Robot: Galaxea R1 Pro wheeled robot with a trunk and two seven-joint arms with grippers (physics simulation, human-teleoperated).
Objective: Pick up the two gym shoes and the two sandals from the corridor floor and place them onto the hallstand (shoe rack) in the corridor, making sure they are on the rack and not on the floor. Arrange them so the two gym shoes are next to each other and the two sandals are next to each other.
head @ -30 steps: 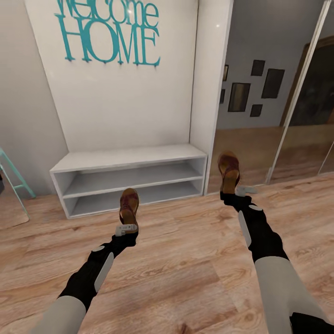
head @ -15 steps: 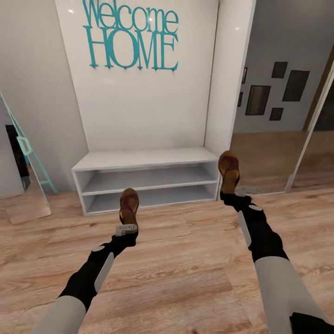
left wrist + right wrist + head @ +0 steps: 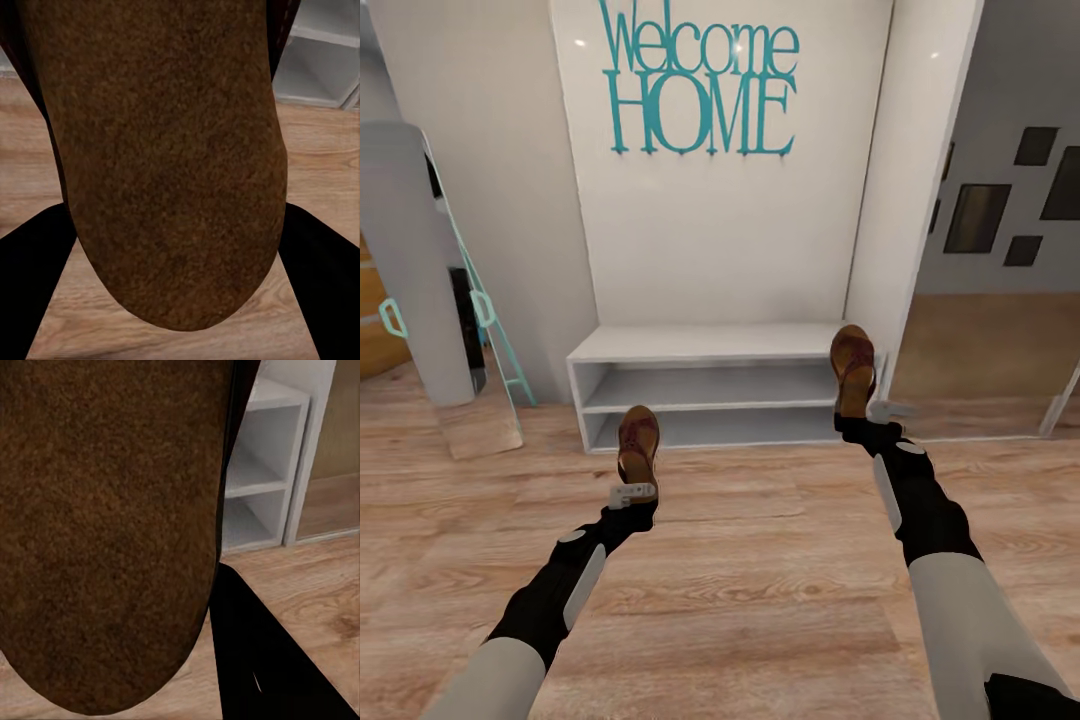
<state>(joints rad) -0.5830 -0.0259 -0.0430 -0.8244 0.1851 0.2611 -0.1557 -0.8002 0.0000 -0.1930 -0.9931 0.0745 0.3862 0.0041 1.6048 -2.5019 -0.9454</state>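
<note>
Since a second ago your view has swung left, so the rack [image 3: 710, 385] now sits centred ahead under the "Welcome HOME" sign [image 3: 700, 85]; both arms kept their pose. At left, a mirror [image 3: 430, 290] stands on its own turquoise legs. Your left gripper [image 3: 632, 492] pinches one sandal [image 3: 638, 442] above the floor [image 3: 740, 580], short of the rack. Your right gripper [image 3: 857, 418] pinches the other sandal [image 3: 853, 365], held higher near the rack's right end. Count: two sandals, one rack with two open shelves, all bare. Likely stage: sandals carried, none placed; gym shoes remain to fetch.
</note>
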